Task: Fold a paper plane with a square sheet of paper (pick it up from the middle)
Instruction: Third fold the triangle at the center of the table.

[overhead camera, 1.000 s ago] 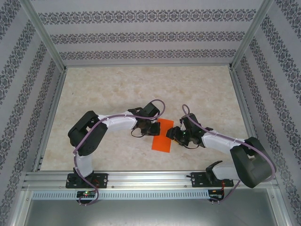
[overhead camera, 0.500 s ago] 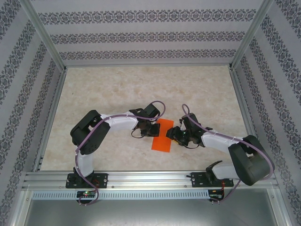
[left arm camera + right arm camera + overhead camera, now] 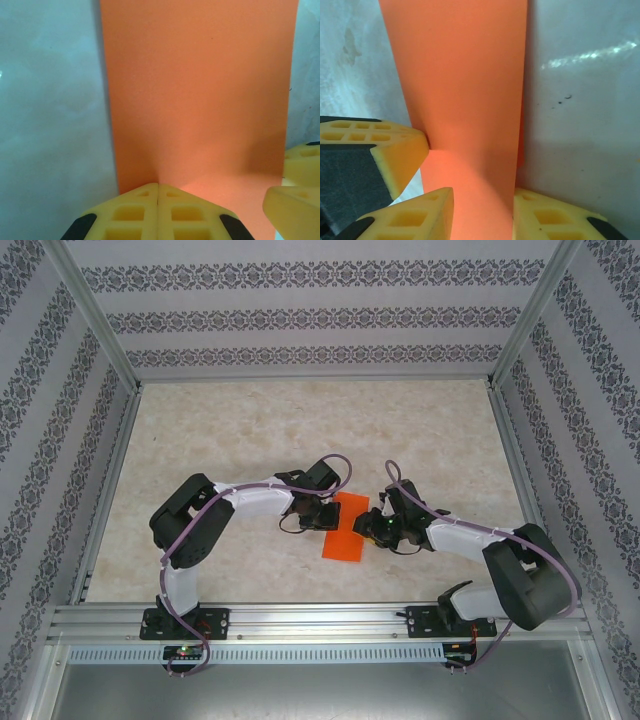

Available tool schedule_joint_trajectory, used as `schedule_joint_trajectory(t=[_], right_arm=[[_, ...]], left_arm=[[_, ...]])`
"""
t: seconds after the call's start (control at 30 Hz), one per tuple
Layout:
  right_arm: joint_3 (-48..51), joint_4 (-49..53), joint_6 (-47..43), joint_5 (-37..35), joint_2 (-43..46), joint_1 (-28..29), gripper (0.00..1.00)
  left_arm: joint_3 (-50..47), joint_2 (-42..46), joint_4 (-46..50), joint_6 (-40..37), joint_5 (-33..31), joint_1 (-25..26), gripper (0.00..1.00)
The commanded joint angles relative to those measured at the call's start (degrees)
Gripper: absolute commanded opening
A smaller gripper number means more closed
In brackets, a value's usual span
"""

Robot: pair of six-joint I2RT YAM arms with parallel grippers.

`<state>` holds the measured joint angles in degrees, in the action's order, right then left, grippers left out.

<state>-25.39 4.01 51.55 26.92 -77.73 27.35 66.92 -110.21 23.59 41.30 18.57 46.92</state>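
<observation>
- Marbled bench (image 3: 250, 440) carries the folded orange sheet (image 3: 345, 532), near the front between both arms.
- Left jaws are fully closed, pressing on top of it.
- Right jaws, narrower than a second ago, straddle the sheet, partly open; a second grip looks imminent.

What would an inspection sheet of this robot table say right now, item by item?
Surface: beige marbled tabletop, with a few dark specks.
Job's things: bright orange paper sheet, a narrow rectangle between the arms, not yet plane-shaped.
Clutter: nothing seen.
Tools: left tool shut, on top of the paper; right tool open, a finger on either side of the paper.
Cables: purple cables looped along both arms.
Surroundings: patterned walls; aluminium frame rail at the near edge.
</observation>
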Motion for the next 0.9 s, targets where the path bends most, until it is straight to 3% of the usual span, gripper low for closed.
schedule_joint_trajectory(t=[0.0, 0.23, 0.5, 0.7, 0.87], right_arm=[[-1.0, -1.3, -0.3, 0.6, 1.1, 0.1, 0.34], [-1.7, -0.1, -1.6, 0.8, 2.2, -2.3, 0.36], [-4.1, -0.9, -2.8, 3.5, -1.9, -3.3, 0.23], [-5.0, -2.5, -2.2, 4.8, -4.5, -3.5, 0.09], [-5.6, -3.3, -1.3, 5.1, -5.7, -3.5, 0.09]], left_arm=[[-1.2, -0.5, 0.9, -1.2, -1.6, 0.3, 0.06], [-1.4, 0.5, 0.0, -1.7, -1.2, 0.3, 0.08], [-3.2, 5.1, -2.7, -4.3, -0.3, 0.4, 0.18], [-6.7, 12.4, -2.5, -7.7, -2.1, 1.5, 0.36], [-7.2, 17.0, 1.1, -14.3, -10.2, 8.2, 0.53]])
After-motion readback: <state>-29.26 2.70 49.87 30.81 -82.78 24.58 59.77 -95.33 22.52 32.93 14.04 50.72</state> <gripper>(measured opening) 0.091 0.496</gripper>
